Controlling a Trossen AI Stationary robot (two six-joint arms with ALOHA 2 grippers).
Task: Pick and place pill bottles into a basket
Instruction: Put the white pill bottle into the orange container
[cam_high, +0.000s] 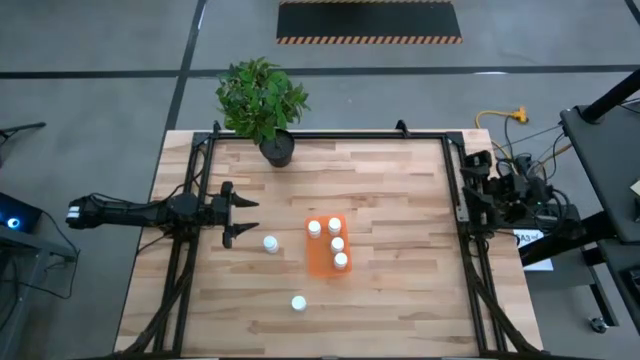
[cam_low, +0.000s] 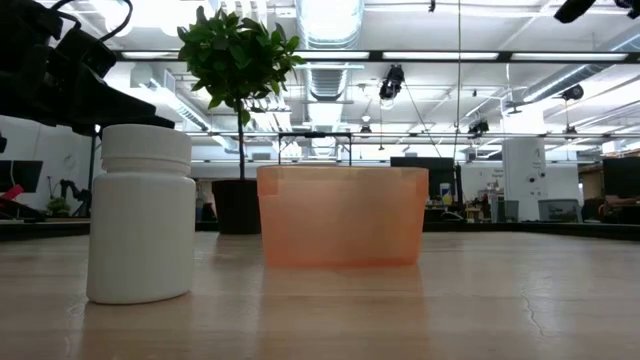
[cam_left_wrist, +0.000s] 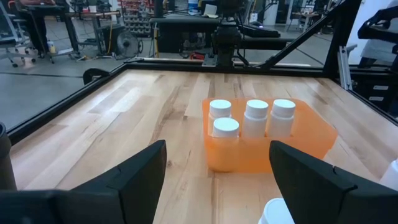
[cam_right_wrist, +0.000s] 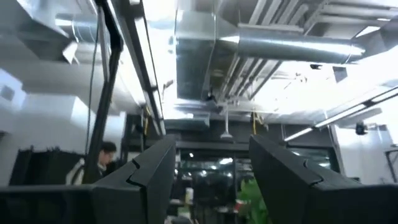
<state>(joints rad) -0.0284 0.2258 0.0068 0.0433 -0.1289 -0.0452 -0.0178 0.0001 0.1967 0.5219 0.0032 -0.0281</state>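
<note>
The left claw (cam_high: 243, 217) hangs wide open over the table (cam_high: 400, 290) just left of the orange basket (cam_high: 326, 262), which holds four pill bottles (cam_high: 337, 243), with a loose bottle (cam_high: 270, 243) between them, another (cam_high: 298, 303) nearer the front edge, and a potted plant (cam_high: 263, 100) behind.

Orange basket (cam_left_wrist: 311, 134) sits on wooden table (cam_left_wrist: 143, 118), ahead of left gripper (cam_left_wrist: 217, 168). Gripper's two dark fingers (cam_left_wrist: 134, 177) spread wide, nothing between them. Three white-capped pill bottles stand upright in row inside basket. Fourth bottle (cam_left_wrist: 226, 134) stands in front of that row, at basket's near wall, inside it. Another white cap (cam_left_wrist: 277, 211) shows partly, nearer than basket, beside one finger. Black table frame (cam_left_wrist: 62, 106) runs beyond basket.
</note>
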